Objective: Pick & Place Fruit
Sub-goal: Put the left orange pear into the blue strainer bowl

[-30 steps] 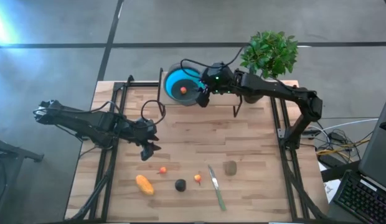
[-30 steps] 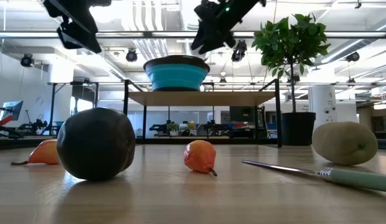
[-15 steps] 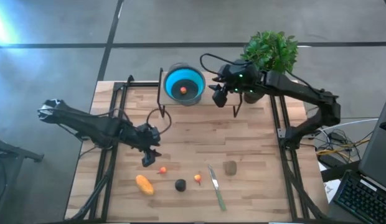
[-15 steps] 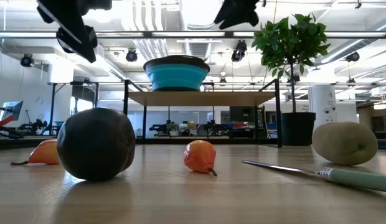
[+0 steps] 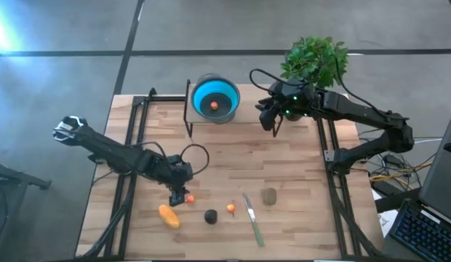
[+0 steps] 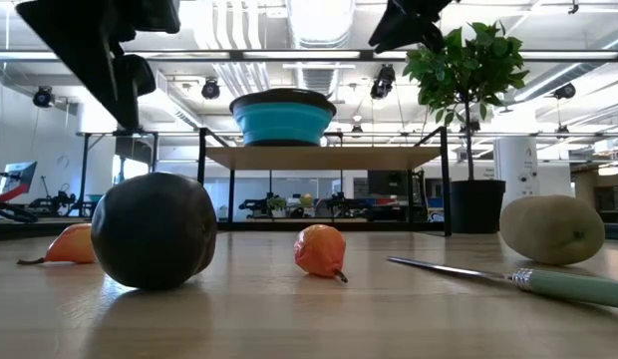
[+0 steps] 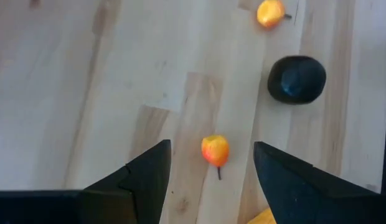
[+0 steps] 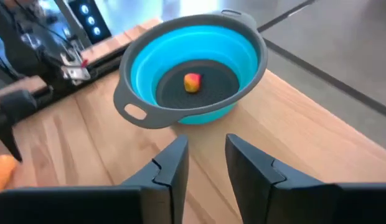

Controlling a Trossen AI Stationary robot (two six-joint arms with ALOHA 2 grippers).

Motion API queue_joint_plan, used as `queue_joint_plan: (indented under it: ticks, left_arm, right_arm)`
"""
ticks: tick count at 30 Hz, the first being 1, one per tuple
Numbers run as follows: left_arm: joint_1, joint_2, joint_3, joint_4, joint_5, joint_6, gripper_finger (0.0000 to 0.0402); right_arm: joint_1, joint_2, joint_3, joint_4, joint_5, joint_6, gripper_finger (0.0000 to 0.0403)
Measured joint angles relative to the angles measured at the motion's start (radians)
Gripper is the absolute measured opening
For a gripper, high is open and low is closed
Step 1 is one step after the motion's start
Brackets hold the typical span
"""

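Note:
My left gripper (image 5: 179, 195) hangs open just above the near part of the table. In the left wrist view its fingers (image 7: 211, 148) stand on either side of the tiny red fruit (image 7: 215, 150) without touching it. The black round fruit (image 5: 210, 215), the tiny orange one (image 5: 231, 209), the elongated orange-yellow one (image 5: 168, 215) and the olive-brown oval (image 5: 268, 196) lie on the wood. My right gripper (image 5: 268, 120) is closing and raised to the right of the blue bowl (image 5: 215, 100). The bowl holds a small red-orange fruit (image 8: 192, 81).
A green-handled knife (image 5: 252, 218) lies between the tiny orange fruit and the olive-brown oval. A potted plant (image 5: 316, 62) stands at the far right corner, behind my right arm. Black rails run along the table's left and right sides. Bare wood shows at the table's middle.
My left gripper has moved toward the near edge and has come down over the tiny red fruit. My right gripper has drawn away from above the bowl toward the table's right. The fruit has stayed where it was.

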Motion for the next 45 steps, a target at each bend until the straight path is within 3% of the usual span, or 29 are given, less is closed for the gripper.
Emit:
queue_joint_plan:
  ticks: [10,23,45]
  left_arm:
    - [-0.039,0.094,0.000,0.015,0.000,-0.026,0.0234]
    - [-0.048,0.204,0.000,0.045,-0.002,-0.047,0.0234]
    - [-0.050,0.330,0.000,0.116,-0.004,-0.117,0.0234]
  right_arm:
    - [0.024,-0.079,-0.093,0.053,-0.004,0.077,0.0058]
    - [0.089,-0.082,-0.097,0.048,-0.006,0.081,0.0033]
    - [0.090,-0.082,-0.097,0.040,-0.015,0.044,0.0089]
